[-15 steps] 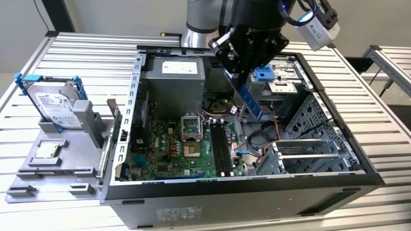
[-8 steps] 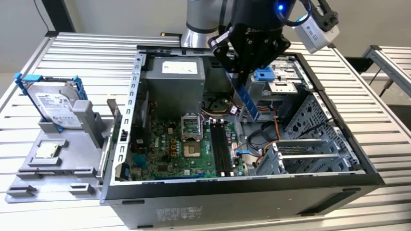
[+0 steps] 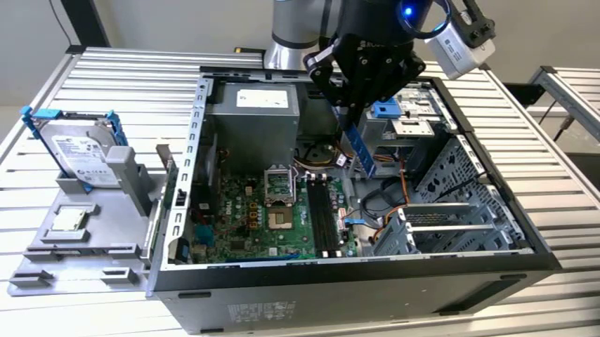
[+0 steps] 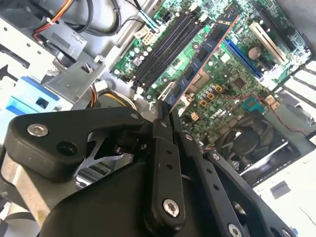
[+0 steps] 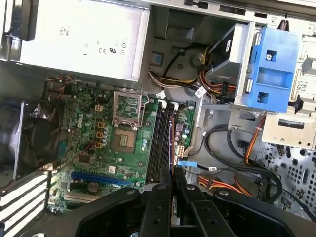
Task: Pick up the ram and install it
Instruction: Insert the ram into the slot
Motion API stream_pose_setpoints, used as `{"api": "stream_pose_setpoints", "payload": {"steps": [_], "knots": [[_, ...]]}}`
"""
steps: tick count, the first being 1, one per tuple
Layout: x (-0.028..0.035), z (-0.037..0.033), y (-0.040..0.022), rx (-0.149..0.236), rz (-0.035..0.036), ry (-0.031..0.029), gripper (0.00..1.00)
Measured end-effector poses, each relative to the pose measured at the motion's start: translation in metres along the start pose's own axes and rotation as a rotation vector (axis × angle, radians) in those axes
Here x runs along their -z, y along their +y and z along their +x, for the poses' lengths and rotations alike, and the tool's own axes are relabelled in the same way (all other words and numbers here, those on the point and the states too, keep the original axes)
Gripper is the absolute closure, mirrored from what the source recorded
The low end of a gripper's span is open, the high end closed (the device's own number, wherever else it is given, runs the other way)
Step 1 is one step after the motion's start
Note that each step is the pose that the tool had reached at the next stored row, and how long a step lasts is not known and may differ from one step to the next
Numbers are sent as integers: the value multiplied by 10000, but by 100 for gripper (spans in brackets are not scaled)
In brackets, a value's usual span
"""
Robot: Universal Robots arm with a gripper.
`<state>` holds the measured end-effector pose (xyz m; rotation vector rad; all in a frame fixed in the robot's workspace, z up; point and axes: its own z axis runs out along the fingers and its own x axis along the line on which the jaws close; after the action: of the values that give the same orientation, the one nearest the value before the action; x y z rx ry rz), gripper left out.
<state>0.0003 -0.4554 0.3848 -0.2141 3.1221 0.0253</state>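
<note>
My gripper (image 3: 349, 112) hangs above the open computer case (image 3: 375, 270), shut on the ram (image 3: 359, 149). The ram is a narrow blue-green stick that slopes down from the fingers toward the motherboard (image 3: 249, 225). Its lower end hovers just above the black memory slots (image 3: 324, 210), apart from them. In the second wrist view the ram (image 4: 202, 54) runs out from between the black fingertips (image 4: 161, 113), over the board and beside the slots (image 4: 165, 47). In the first wrist view the ram is edge-on, a thin line (image 5: 171, 148) over the slots (image 5: 160, 138).
A silver hard drive in a blue frame (image 3: 80, 151) and a small square chip (image 3: 73, 220) rest on a grey fixture (image 3: 56, 270) at the exterior view's left. Inside the case are the power supply (image 3: 253, 105), a blue drive bracket (image 5: 269, 74), cables (image 5: 232, 158) and the processor socket (image 3: 281, 203).
</note>
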Motion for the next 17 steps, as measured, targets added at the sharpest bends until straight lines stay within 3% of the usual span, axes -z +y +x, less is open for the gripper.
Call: {"api": "stream_pose_setpoints", "payload": {"steps": [5,8,11,17], "knots": [[-18,-46,-7,-35,-1,-1,100],[-67,-82,-12,-204,3,-3,100],[-115,-87,-14,-521,6,-8,100],[-127,-89,-14,-524,8,-16,100]]}}
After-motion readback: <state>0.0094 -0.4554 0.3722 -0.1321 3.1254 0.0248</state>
